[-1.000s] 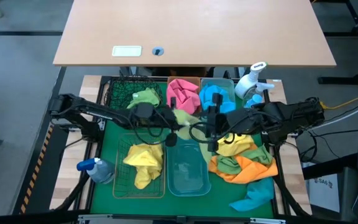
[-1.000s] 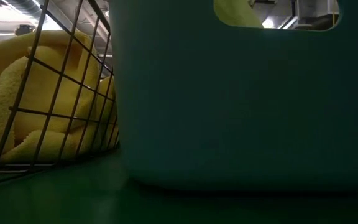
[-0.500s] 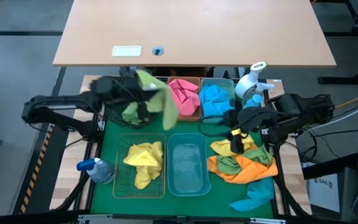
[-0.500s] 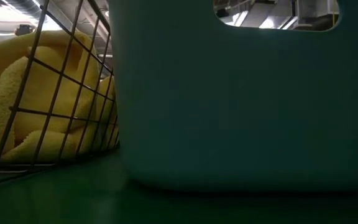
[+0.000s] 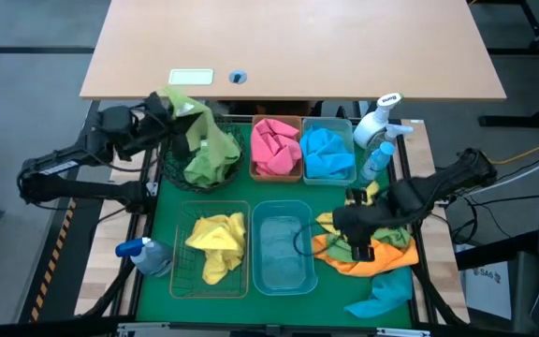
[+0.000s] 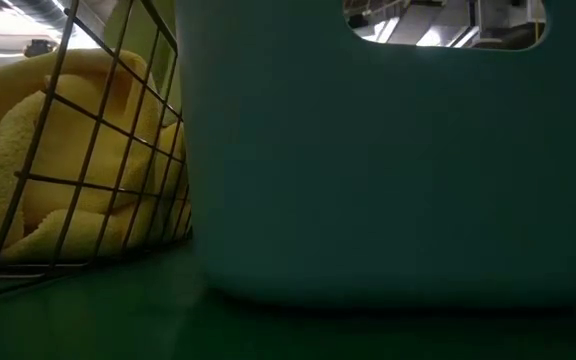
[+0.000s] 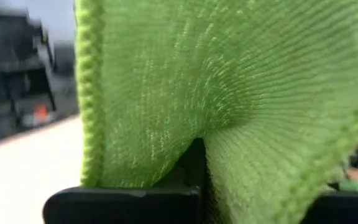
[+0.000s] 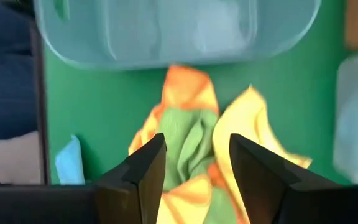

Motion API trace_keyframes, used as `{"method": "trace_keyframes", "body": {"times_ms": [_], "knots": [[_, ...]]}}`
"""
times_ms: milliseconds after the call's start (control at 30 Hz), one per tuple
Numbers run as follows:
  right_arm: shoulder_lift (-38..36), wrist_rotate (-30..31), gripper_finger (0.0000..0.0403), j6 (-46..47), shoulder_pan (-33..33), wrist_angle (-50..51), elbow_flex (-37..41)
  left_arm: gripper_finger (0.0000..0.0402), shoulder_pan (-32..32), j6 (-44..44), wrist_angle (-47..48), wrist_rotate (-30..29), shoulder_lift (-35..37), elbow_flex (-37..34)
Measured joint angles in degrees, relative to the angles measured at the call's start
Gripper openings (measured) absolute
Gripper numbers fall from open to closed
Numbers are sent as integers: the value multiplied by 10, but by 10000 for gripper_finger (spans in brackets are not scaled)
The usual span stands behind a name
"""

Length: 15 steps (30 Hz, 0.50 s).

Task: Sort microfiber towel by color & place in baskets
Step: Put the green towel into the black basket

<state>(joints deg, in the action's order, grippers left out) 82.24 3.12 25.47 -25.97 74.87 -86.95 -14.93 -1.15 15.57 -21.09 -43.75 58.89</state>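
Observation:
My left gripper [image 5: 164, 114] is shut on a lime-green towel [image 5: 204, 140] above the dark green wire-mesh basket [image 5: 168, 157] at the table's far left. My right gripper [image 5: 361, 245] is open and hovers over the pile of orange, green and yellow towels [image 5: 382, 251] at the near right; its fingers stand either side of a green towel [image 8: 188, 140] without touching it. A yellow towel [image 5: 215, 245] lies in the rectangular wire basket [image 5: 183, 281], a pink towel [image 5: 275, 145] in the amber bin and a blue towel [image 5: 326, 152] in the pale blue bin. The blue bin [image 5: 282, 248] holds nothing. My left gripper pinches the lime-green towel between its two fingers near a hemmed edge [image 7: 92, 112], coming roughly level from the table's left. The cloth fans out past the fingers and fills the wrist view, so the layers cannot be told. The towel droops slack, its lower part [image 5: 209, 167] in the mesh basket.
A white spray bottle [image 5: 378, 120] stands at the far right beside the pale blue bin, a blue spray bottle [image 5: 144, 255] lies at the near left. A light blue towel [image 5: 382, 295] lies on the green mat at the near right. A wooden desk [image 5: 288, 47] stands beyond the table.
My left gripper has carried the lime-green towel from the table's middle toward the far left edge, and it now hangs over the mesh basket. My right gripper has drawn back from the middle toward the near right and stands over the towel pile.

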Motion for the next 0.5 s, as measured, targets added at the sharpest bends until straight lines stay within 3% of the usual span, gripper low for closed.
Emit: {"method": "trace_keyframes", "body": {"times_ms": [300, 500], "knots": [[0, -38, 176, 175, -82, -1, 123, 0, -23, -124, 257, -23, -17, 0], [0, -38, 176, 255, -133, -7, 174, 0, -36, -148, 333, -23, -57, 0]]}}
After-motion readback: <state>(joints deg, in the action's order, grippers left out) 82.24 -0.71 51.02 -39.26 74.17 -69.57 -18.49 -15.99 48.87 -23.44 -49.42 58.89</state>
